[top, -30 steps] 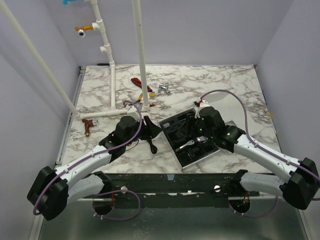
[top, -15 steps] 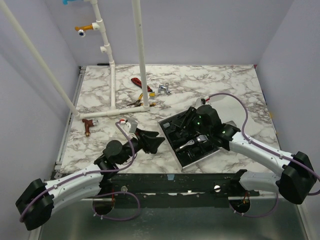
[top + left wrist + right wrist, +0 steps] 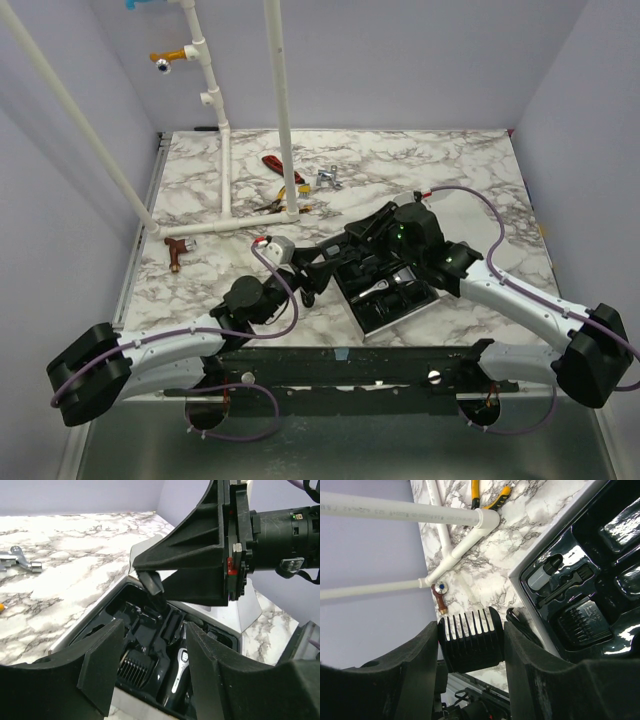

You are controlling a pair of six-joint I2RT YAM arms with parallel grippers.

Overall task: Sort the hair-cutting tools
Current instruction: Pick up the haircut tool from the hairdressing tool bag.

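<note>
Pinching guard (image 3: 472,647) in right end effector (image 3: 470,630); teeth-first past fingertips, long axis across fingers; case (image 3: 546,542) just beside fingertips and below, so nearest to right; spread with nothing between on left end effector (image 3: 152,627), facing into case from opposite side.

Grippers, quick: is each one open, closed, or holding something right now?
Left gripper: open, holding nothing.
Right gripper: closed on a black comb guard.

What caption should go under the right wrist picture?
Right end effector grips a black plastic comb-toothed clipper guard near the black moulded storage tray.
</note>
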